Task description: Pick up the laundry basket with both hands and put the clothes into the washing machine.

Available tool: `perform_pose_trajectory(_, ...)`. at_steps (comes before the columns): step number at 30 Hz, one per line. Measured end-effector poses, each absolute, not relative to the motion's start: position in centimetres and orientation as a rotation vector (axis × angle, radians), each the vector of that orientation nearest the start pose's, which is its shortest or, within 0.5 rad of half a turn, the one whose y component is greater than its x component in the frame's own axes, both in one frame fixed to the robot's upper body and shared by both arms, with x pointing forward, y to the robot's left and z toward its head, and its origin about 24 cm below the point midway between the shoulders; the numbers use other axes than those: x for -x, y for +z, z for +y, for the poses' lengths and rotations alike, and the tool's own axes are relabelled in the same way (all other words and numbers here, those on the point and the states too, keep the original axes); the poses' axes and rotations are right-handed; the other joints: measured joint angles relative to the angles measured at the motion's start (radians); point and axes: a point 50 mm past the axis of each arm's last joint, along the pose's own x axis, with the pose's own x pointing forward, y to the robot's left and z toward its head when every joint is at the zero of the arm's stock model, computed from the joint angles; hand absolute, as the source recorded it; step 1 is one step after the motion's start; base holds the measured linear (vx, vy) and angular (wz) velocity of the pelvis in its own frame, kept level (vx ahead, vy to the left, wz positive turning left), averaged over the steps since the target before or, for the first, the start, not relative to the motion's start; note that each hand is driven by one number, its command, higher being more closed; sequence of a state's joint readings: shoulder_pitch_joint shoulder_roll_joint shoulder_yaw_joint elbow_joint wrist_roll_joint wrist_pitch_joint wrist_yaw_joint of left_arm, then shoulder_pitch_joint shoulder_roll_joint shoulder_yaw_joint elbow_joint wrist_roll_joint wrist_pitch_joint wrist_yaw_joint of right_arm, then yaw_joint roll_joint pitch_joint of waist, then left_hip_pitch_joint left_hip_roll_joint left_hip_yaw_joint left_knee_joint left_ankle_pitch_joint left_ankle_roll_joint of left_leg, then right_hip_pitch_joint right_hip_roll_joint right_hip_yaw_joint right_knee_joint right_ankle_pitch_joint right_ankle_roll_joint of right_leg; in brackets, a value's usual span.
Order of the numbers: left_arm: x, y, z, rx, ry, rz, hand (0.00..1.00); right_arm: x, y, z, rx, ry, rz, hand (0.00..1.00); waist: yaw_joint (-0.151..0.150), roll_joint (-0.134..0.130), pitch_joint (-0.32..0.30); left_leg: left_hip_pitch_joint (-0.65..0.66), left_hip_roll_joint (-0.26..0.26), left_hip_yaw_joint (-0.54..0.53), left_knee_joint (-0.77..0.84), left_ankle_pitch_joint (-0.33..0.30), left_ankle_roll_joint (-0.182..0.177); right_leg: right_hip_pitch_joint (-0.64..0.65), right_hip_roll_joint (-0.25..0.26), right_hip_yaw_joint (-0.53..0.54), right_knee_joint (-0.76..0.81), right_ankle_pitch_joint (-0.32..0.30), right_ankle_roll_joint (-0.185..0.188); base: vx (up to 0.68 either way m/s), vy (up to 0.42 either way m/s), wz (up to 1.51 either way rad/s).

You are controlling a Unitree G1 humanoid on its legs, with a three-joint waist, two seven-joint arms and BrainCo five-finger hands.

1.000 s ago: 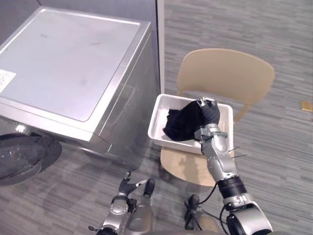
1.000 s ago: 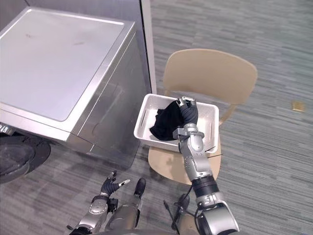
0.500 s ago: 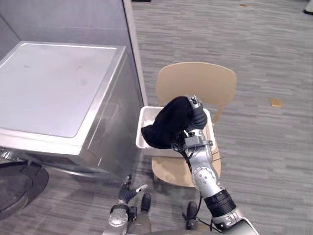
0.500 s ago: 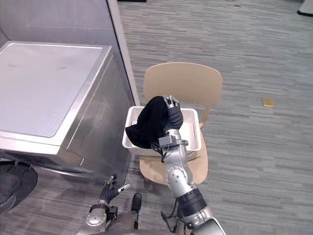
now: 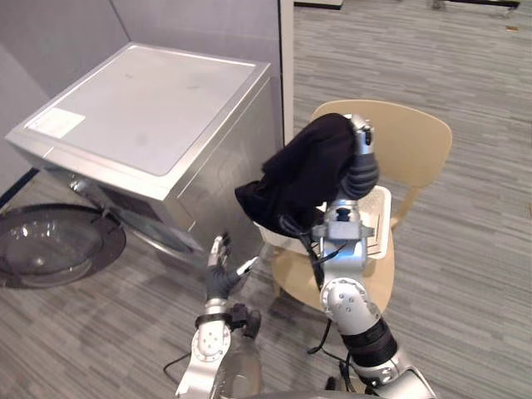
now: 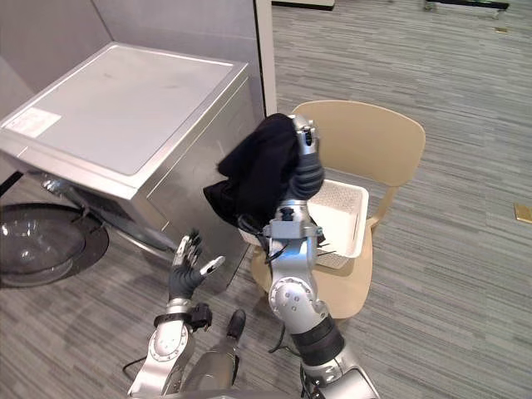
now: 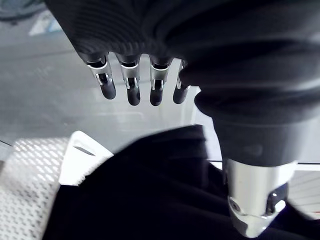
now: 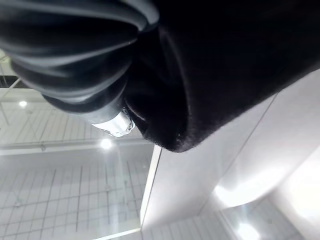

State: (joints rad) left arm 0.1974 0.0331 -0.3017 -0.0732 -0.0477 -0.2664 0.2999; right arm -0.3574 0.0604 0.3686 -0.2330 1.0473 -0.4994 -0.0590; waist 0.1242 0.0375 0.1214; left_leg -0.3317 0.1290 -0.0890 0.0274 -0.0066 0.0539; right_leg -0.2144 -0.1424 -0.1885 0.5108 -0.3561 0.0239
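Observation:
A black garment (image 5: 303, 170) hangs in the air above the white laundry basket (image 5: 373, 226), which sits on a beige chair (image 5: 416, 145). My right hand (image 5: 362, 160) is raised high and shut on the top of the cloth (image 8: 225, 65), which drapes down to the left of my forearm. My left hand (image 6: 186, 268) is low in front of the washing machine (image 6: 125, 112), open with fingers (image 7: 131, 86) straight and holding nothing. In the left wrist view, the black cloth (image 7: 150, 185) and a corner of the basket (image 7: 30, 170) lie past the fingers.
The silver washing machine stands at the left against a grey partition (image 5: 208, 29). Its round glass door (image 5: 50, 249) is swung open low at the far left. Grey carpet (image 5: 482, 249) spreads to the right of the chair.
My right hand has lifted the black garment up out of the basket and well above it. The left hand has risen with fingers spread. The camera view has shifted.

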Motion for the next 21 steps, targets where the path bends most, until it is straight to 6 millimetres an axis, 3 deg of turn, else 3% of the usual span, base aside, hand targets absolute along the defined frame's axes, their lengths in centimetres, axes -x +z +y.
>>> perform_pose_trajectory(1, -21.1, 4.9, 10.3, 0.097, 0.04, -0.183, 0.0, -26.1, 20.0, -7.8, -1.235, 0.389, -0.681, 1.0, -0.003, 0.0, -0.001, -0.022, -0.009, 0.078, 0.086, 0.031, -0.045, 0.003, -0.014, -0.022, -0.03, 0.023, -0.003, -0.06, -0.029, 0.53)
perform_pose_trajectory(3, -21.6, 6.1, 10.0, 0.049, 0.02, -0.253, 0.0, -26.1, 20.0, -7.7, -1.229, 0.376, -0.677, 1.0, -0.003, 0.017, -0.011, 0.033, -0.013, 0.159, 0.205, 0.055, -0.067, 0.009, -0.011, -0.033, -0.058, 0.046, 0.0, -0.04, -0.097, 0.49)
perform_pose_trajectory(4, -21.9, 6.7, 9.7, 0.019, -0.001, -0.292, 0.0, -26.1, 20.1, -7.8, -1.211, 0.372, -0.693, 1.0, -0.026, 0.027, -0.016, 0.04, -0.008, 0.176, 0.158, 0.096, -0.106, 0.019, 0.002, -0.064, -0.066, 0.054, -0.003, -0.06, -0.111, 0.6)
perform_pose_trajectory(6, -22.3, 7.4, 9.6, -0.043, -0.032, -0.339, 0.0, -26.4, 20.5, -7.3, -1.205, 0.389, -0.689, 1.0, -0.027, 0.016, -0.014, 0.104, -0.01, 0.147, 0.043, 0.149, -0.111, 0.076, 0.009, -0.104, -0.186, 0.116, -0.014, -0.06, -0.016, 0.44)
perform_pose_trajectory(7, -22.3, 7.5, 9.5, -0.094, -0.049, -0.356, 0.0, -26.3, 21.0, -6.9, -1.186, 0.418, -0.698, 1.0, -0.03, 0.018, -0.018, 0.135, -0.01, 0.154, 0.038, 0.122, -0.121, 0.106, 0.022, -0.112, -0.242, 0.151, -0.008, 0.0, 0.008, 0.15)
perform_pose_trajectory(10, -23.2, 8.4, 8.0, -0.159, -0.111, -0.421, 0.0, -26.3, 22.4, -6.7, -1.165, 0.455, -0.755, 1.0, -0.037, 0.035, -0.032, 0.207, -0.005, 0.15, -0.1, 0.139, -0.146, 0.126, 0.049, -0.116, -0.298, 0.189, 0.011, -0.02, 0.056, 0.06)
perform_pose_trajectory(15, -24.9, 8.1, 6.3, -0.247, -0.2, -0.426, 0.0, -25.8, 22.7, -4.5, -1.169, 0.547, -0.702, 1.0, -0.057, 0.02, -0.043, 0.253, -0.042, 0.155, -0.122, 0.14, -0.147, 0.189, 0.023, -0.102, -0.369, 0.236, 0.057, -0.06, 0.128, 0.01)
perform_pose_trajectory(21, -27.0, 7.5, 5.1, -0.323, -0.224, -0.386, 0.0, -24.6, 22.5, -0.2, -1.15, 0.721, -0.57, 1.0, -0.058, 0.01, -0.071, 0.259, -0.056, 0.172, -0.129, 0.143, -0.142, 0.196, 0.017, -0.079, -0.42, 0.277, 0.068, -0.06, 0.073, -0.1)
